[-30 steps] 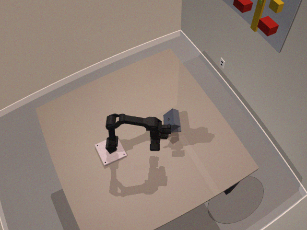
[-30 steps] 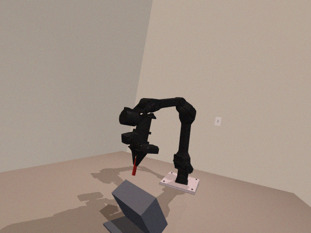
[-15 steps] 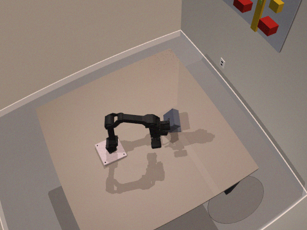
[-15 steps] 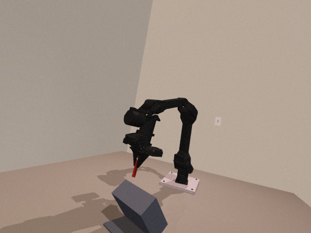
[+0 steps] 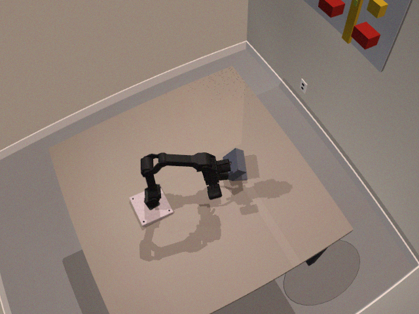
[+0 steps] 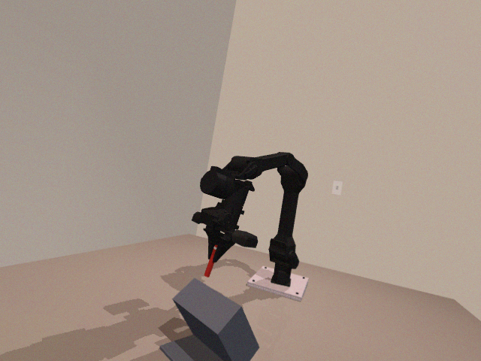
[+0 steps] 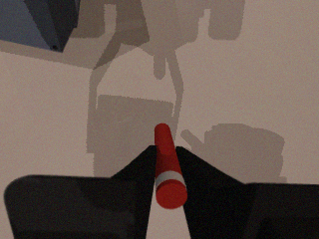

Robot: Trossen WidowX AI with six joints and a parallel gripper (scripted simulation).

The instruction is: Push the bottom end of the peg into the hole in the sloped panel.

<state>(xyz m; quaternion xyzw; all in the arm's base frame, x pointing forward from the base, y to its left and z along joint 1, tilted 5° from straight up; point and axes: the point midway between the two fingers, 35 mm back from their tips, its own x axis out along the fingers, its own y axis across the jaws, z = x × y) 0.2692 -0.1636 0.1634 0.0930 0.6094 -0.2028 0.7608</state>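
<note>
A round red peg (image 6: 210, 267) (image 7: 168, 163) with a pale band near its top end is held between the fingertips of my gripper (image 6: 213, 257) (image 7: 164, 152). The gripper is shut on it. The peg is clear of the table, tilted in the exterior view, with its bottom end sticking out below the fingers. The blue-grey sloped panel block (image 5: 238, 157) (image 6: 210, 307) (image 7: 25, 22) stands close by. In the wrist view only part of it shows, at the upper left. The hole cannot be made out; in the top view the gripper covers part of the block.
The arm's pale base plate (image 5: 137, 209) (image 6: 267, 287) is bolted to the table (image 5: 189, 125). The block's thin foot (image 6: 170, 351) lies on the table below its sloped body. Arm shadows fall across the table. A board with red and yellow blocks hangs on the wall, away from the arm.
</note>
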